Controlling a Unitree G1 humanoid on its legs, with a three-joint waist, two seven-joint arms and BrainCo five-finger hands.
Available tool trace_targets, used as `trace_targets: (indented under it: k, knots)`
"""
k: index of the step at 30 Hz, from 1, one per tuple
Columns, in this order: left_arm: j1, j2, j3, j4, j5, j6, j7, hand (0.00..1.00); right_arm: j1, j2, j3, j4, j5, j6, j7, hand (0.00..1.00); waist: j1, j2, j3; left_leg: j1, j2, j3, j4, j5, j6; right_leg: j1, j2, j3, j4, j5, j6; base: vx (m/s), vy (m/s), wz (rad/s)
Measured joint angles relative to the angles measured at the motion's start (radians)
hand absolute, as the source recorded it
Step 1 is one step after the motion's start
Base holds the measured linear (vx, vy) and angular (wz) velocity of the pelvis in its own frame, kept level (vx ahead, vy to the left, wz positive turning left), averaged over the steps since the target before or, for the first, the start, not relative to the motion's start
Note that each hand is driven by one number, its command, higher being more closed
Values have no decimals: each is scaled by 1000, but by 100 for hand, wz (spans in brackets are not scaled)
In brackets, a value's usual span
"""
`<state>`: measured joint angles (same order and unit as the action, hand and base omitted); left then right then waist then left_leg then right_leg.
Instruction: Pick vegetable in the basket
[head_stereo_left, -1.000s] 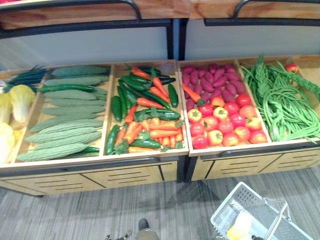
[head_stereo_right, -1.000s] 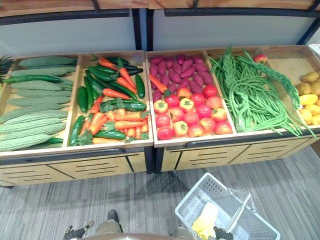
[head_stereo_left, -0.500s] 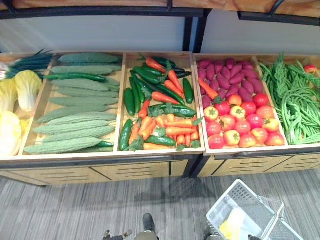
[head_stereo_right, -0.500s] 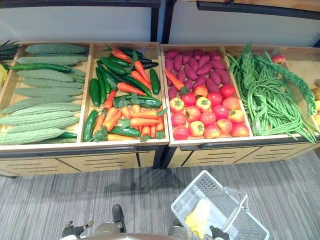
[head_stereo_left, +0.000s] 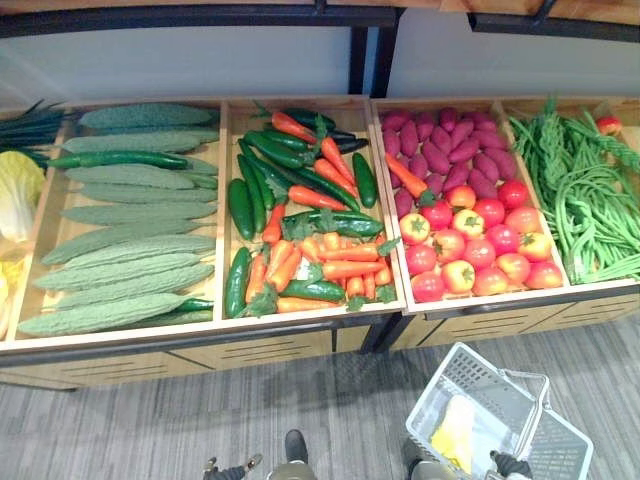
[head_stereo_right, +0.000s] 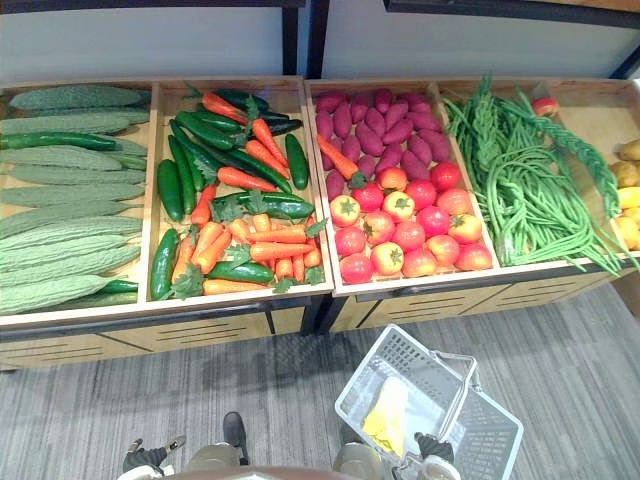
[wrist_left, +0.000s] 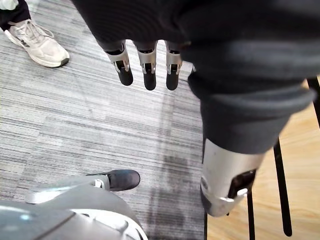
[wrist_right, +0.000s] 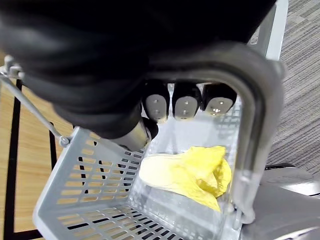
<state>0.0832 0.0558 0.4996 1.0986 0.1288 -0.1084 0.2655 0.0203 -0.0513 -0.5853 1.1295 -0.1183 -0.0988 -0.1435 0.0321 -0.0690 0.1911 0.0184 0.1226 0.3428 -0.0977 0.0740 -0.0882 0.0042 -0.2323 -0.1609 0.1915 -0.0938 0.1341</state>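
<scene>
A light grey plastic basket (head_stereo_left: 470, 366) hangs low over the floor in front of the vegetable stand, at the lower right. My right hand (head_stereo_right: 432, 447) is shut on its handle (wrist_right: 251, 125), fingers (wrist_right: 185, 106) curled under the bar. A yellow leafy vegetable (wrist_right: 192, 172) lies inside the basket (head_stereo_right: 400, 352), also visible from above (head_stereo_left: 452, 436). My left hand (wrist_left: 145, 65) hangs by my side near the floor with straight fingers and nothing in it; from above it (head_stereo_right: 146, 458) shows at the bottom left.
Wooden bins hold pale green gourds and cucumbers (head_stereo_left: 130, 220), green peppers with carrots (head_stereo_left: 300, 220), purple sweet potatoes (head_stereo_left: 450, 150), tomatoes (head_stereo_left: 470, 250), long beans (head_stereo_left: 590, 200) and yellow cabbage (head_stereo_left: 15, 190). A person's white shoe (wrist_left: 35, 42) stands on the grey carpet behind my left hand.
The whole picture has shifted across the stand, so the camera moved. The basket still hangs from my right hand and my left hand stays low.
</scene>
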Motion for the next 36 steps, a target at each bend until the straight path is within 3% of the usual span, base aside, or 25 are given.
trace_targets:
  k: [4,8,9,12,16,20,25,28,31,33,36]
  knots:
    - [-8,-29,76,-50,-49,2,26,0,1,-8,1,17,0,-2,1,100,-1,13,-2,-11,13,-1,-6,13,-19,22,17,-6,-64,-28,22,-34,-119,-6]
    - [1,-84,84,-474,-82,-25,205,0,31,-11,6,19,1,-15,-22,100,-3,28,-12,-34,30,-34,-7,37,-27,20,34,-27,-77,-63,24,-82,-87,13]
    - [-1,-75,71,-589,-28,-47,275,0,44,-9,14,19,4,-18,-28,100,-2,28,-17,-33,35,-40,-7,38,-28,24,39,-31,-75,-65,21,-57,-42,11]
    - [-28,-34,45,-836,94,-59,390,0,64,-10,44,18,10,-29,-44,100,-4,19,-31,-33,36,-44,-7,38,-29,28,41,-33,-77,-64,20,-19,-10,4]
    - [-46,27,-6,-1065,201,-57,459,0,71,-8,55,26,10,-38,-44,100,-4,0,-55,-33,35,-18,-7,38,-30,18,43,8,-84,-46,17,28,21,-14]
    - [-92,151,-83,-1144,292,-60,463,0,72,-13,54,26,10,-43,-33,100,-13,8,-73,-33,46,19,-6,39,-30,-10,56,68,-84,-13,10,9,26,-30]
    - [-147,292,-157,-1116,364,-89,425,0,77,-23,49,23,9,-45,-19,100,-37,16,-85,-31,49,60,-7,39,-28,-42,59,111,-84,-2,11,-68,8,-30]
    - [-181,361,-207,-1037,399,-93,383,0,83,-37,45,11,9,-44,-15,100,-58,34,-85,-32,50,67,-7,37,-31,-54,59,119,-87,-1,14,-96,0,-11]
    - [-222,428,-280,-953,408,-98,344,0,103,-52,46,-11,9,-42,-9,100,-58,46,-84,-33,52,87,-7,34,-26,-63,61,135,-101,-5,9,-74,9,-18]
    - [-264,501,-352,-864,443,-99,283,0,110,-62,55,-25,8,-41,-7,100,-58,52,-81,-35,51,98,-7,34,-26,-72,60,145,-102,-5,9,-25,11,-14]
    - [-326,538,-428,-771,446,-100,228,0,121,-62,78,-52,7,-41,-6,100,-56,49,-80,-37,49,115,-7,27,-27,-84,59,161,-104,-5,9,39,9,-13]
